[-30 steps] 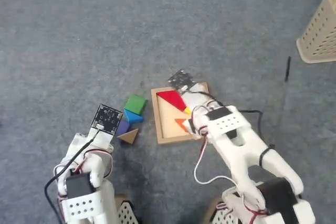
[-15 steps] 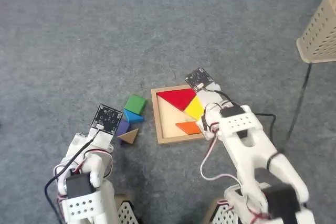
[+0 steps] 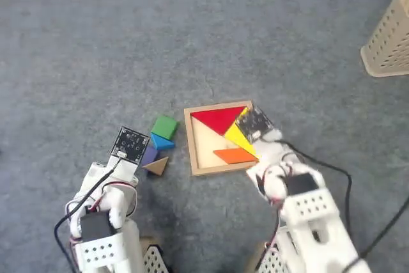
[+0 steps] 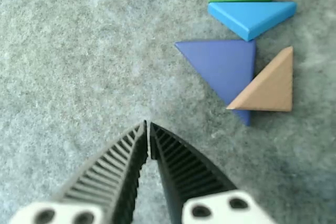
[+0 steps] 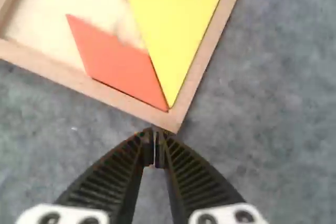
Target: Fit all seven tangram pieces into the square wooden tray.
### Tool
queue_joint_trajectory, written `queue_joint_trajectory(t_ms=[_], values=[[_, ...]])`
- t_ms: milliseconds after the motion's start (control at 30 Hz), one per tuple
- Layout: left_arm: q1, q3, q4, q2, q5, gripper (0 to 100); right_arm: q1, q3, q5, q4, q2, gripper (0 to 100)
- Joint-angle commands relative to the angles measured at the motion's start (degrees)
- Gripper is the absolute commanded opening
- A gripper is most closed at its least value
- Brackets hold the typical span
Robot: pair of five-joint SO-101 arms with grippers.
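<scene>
The square wooden tray (image 3: 188, 140) holds a red triangle (image 3: 216, 119), a yellow triangle (image 3: 237, 137) and an orange parallelogram (image 3: 235, 155). My right gripper (image 5: 154, 132) is shut and empty, just outside the tray's near right corner (image 5: 178, 121); the orange parallelogram (image 5: 115, 61) and yellow triangle (image 5: 173, 30) lie flat inside. Left of the tray on the carpet sit a green square (image 3: 165, 126), blue triangle (image 3: 161, 141), purple triangle (image 3: 149, 156) and tan triangle (image 3: 156, 166). My left gripper (image 4: 148, 127) is shut on nothing, a short way from the purple triangle (image 4: 223, 66).
A beige perforated basket (image 3: 388, 36) stands at the far right edge. Grey carpet (image 3: 96, 62) stretches open behind the tray and pieces. The right arm's cable (image 3: 332, 171) trails off to the right.
The right arm has drawn back from over the tray to its near right corner, uncovering the yellow triangle beside the red one. The left arm has stayed still.
</scene>
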Motion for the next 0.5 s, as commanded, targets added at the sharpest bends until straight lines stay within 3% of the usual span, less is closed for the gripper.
queue_joint_trajectory(t_ms=[0, 200, 467], values=[[-0.1, -0.2, 0.2, -0.7, -0.6, 1, 1.7, 4.5, 0.8, 0.7, -9.6, 0.6], [-0.2, -0.2, 0.2, -0.7, -0.6, 1, 10.9, 8.5, 0.8, 6.1, -22.8, 0.6], [-0.3, -0.2, 0.2, -0.7, -0.6, 1, 14.1, 16.0, 0.8, 14.8, -39.2, 0.6]])
